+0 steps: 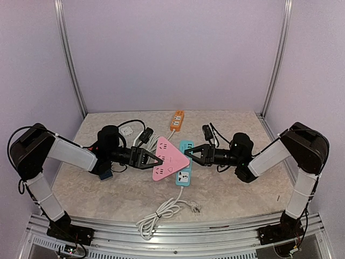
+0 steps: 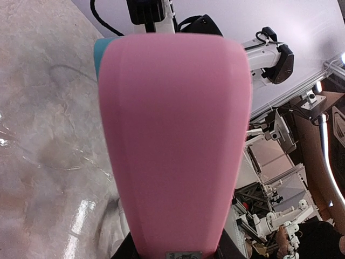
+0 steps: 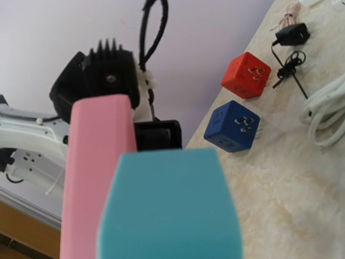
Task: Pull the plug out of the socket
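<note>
the left hand (image 1: 156, 158) pinches the pink block (image 1: 171, 159) to hold it steady, while the right hand (image 1: 191, 152) grips the teal strip (image 1: 183, 177), maybe to pull.

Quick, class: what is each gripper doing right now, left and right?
Left gripper: closed on the pink power strip.
Right gripper: closed on the teal power strip.

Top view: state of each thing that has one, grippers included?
left gripper: shut on the pink adapter.
right gripper: shut on the teal strip at its end.
pink adapter: held, seated against the teal strip, not pulled off.
teal strip: adapter on it.
orange strip: flat at the back, untouched.
white cable: loosely coiled, plug lying free.
</note>
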Available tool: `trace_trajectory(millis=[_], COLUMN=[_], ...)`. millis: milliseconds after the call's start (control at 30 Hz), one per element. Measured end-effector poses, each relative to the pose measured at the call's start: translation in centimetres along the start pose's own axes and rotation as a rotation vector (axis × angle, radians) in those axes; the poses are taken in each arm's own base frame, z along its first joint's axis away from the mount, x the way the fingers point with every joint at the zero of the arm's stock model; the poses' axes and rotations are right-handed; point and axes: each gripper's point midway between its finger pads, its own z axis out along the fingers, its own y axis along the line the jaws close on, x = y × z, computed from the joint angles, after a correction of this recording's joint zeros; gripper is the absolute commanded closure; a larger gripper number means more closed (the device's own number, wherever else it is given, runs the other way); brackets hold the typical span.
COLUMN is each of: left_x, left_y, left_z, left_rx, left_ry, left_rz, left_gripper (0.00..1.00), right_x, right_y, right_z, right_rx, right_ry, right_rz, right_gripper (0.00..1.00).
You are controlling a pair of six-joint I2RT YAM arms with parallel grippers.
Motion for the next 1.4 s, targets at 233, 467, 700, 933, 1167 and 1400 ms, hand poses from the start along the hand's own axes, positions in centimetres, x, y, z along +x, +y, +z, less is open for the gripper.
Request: trace_trajectory(millis=[233, 467, 700, 933, 1167, 1400], left_x=[-0.1, -0.1, -0.2, -1.4, -5.0, -8.6], left_y=[-0.6, -1.1, -5.0, -3.8, -2.1, 1.6], left_z=[0.0, 0.0, 0.4, -0.5, -3.2, -8.2], left_rx=[0.020, 0.022, 0.095, 0.042, -0.090, -0.265], left_ry=[-0.010, -0.012, 0.019, -0.024, -0.137, -0.276], left_rz=[-0.031, -0.045, 0.084, 0.063, 0.061, -0.003], left_gripper=[1.00, 1.00, 1.00, 1.00, 1.00, 1.00], right_x=[-0.1, 0.0, -0.2, -2.8, -7.5, -13.0], right_y=[0.3, 0.0, -2.5, -4.9, -9.9, -12.8], right_z=[0.0, -0.1, -0.6, -3.0, -8.2, -11.4], right_rx=[-0.001, 0.024, 0.122, 0.193, 0.373, 0.492], right_ry=[0.003, 0.008, -0.009, -0.075, -0.191, -0.257], right_rz=[-0.030, -0.052, -0.014, 0.013, 0.051, -0.011], right_gripper=[0.91, 0.99, 1.00, 1.00, 1.00, 1.00])
